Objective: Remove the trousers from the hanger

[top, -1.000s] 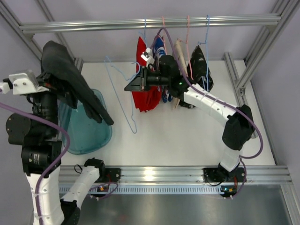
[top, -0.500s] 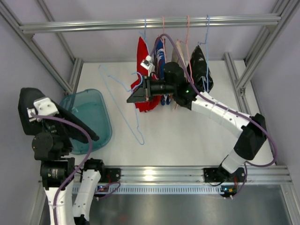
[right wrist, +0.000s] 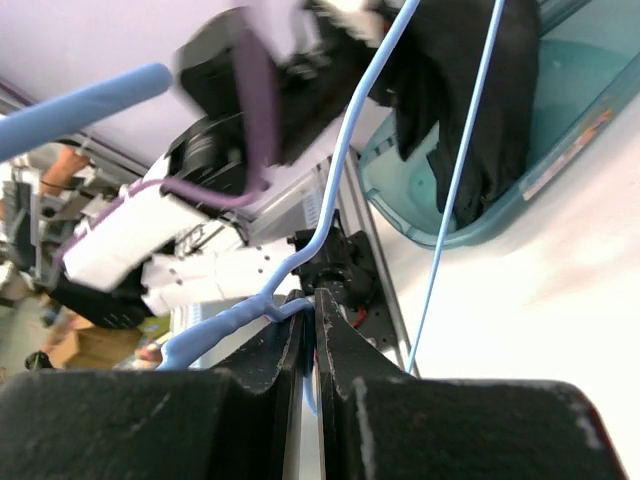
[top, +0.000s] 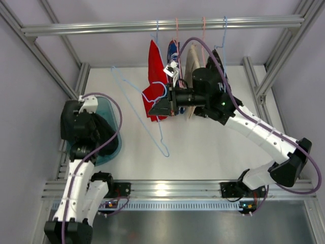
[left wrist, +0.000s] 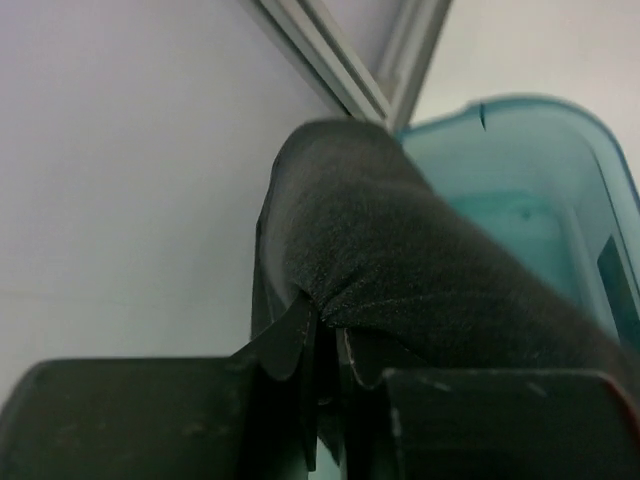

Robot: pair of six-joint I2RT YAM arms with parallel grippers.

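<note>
At the left of the white counter (top: 203, 147), the black trousers (left wrist: 400, 260) hang over a teal bin (left wrist: 520, 170), pinched tight in the left claw (left wrist: 325, 340). The red trousers (top: 152, 94) hang from the far rail (top: 101, 26), just beside the right claw (right wrist: 312, 330), which is clamped on a blue hanger (right wrist: 90, 103).

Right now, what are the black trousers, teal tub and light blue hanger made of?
The black trousers look like soft matte fleece or knit: fine fuzzy grain. The teal tub seems smooth translucent plastic; light shows through its wall. The light blue hanger is thin wire, probably plastic-coated: glossy, even colour.
</note>
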